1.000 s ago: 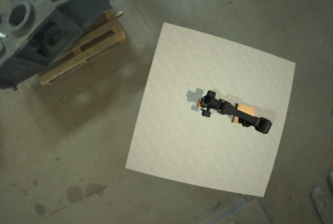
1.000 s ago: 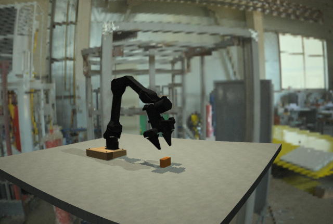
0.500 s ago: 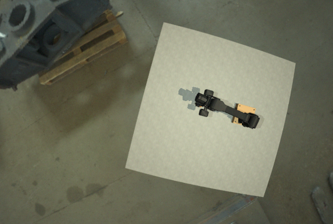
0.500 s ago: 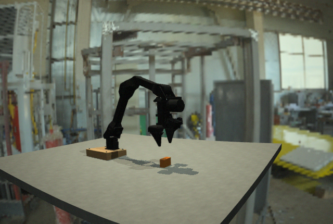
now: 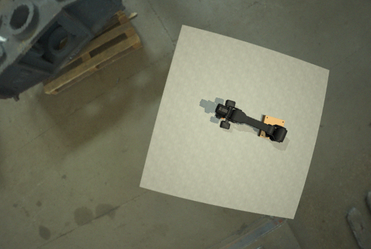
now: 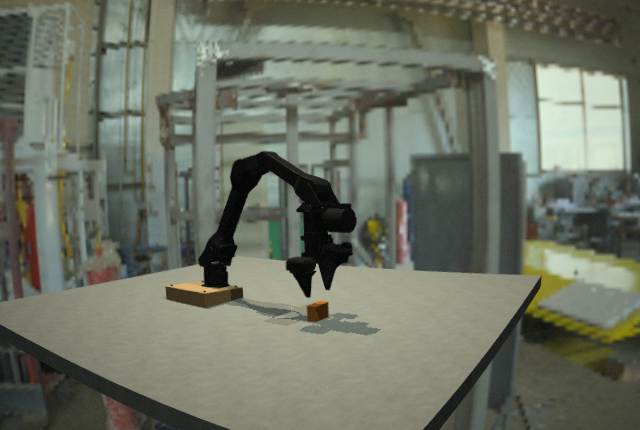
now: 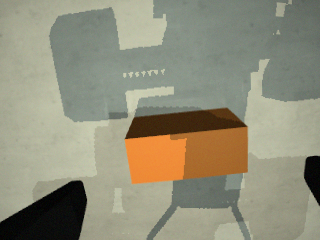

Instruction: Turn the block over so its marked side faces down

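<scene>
The orange block (image 6: 317, 311) (image 7: 185, 155) rests on the table (image 5: 191, 162) (image 6: 310, 373). In the wrist view one long face is orange, partly in shadow, and the face beyond it is dark brown; I cannot tell a mark from shade. The top view shows only a sliver of the block beside the arm. My gripper (image 5: 227, 114) (image 6: 317, 292) (image 7: 195, 180) is open and empty, pointing down above the block. Its fingertips are clear of the block, wide apart on either side of it in the wrist view. The block's underside is hidden.
The arm's wooden base (image 5: 274, 120) (image 6: 188, 295) stands on the table behind the gripper, with the black arm arching from it. The arm's shadow falls around the block. A wooden pallet with a large metal part stands on the floor beyond the table.
</scene>
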`<state>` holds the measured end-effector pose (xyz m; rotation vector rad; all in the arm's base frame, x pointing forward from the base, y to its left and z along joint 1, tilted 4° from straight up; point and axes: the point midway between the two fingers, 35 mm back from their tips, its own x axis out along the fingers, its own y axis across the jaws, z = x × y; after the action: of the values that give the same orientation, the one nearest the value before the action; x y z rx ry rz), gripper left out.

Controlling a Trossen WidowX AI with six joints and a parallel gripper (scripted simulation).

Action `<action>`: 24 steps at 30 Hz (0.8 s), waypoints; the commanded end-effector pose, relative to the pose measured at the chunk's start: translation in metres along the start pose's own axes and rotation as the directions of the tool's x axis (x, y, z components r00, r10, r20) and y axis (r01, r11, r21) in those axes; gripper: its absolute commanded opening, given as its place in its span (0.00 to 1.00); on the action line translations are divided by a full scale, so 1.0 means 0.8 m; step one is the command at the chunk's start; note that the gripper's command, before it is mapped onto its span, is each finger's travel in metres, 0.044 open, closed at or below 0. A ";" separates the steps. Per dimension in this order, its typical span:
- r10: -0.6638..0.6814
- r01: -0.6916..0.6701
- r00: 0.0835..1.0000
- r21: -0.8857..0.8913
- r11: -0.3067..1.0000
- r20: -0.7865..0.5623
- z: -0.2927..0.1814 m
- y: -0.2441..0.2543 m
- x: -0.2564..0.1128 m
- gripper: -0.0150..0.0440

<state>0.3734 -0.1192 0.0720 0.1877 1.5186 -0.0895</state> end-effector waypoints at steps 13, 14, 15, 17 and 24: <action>-0.002 0.002 1.000 0.003 1.000 -0.014 -0.003 -0.001 0.031 1.00; -0.002 0.002 1.000 0.003 1.000 -0.014 -0.003 -0.001 0.034 1.00; -0.002 0.002 1.000 0.003 1.000 -0.014 -0.003 -0.001 0.036 1.00; -0.002 0.002 1.000 0.003 1.000 -0.014 -0.003 -0.001 0.040 1.00; -0.002 0.002 1.000 0.003 1.000 -0.015 -0.004 -0.001 0.054 1.00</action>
<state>0.3749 -0.1171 0.0385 0.1859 1.5179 -0.0878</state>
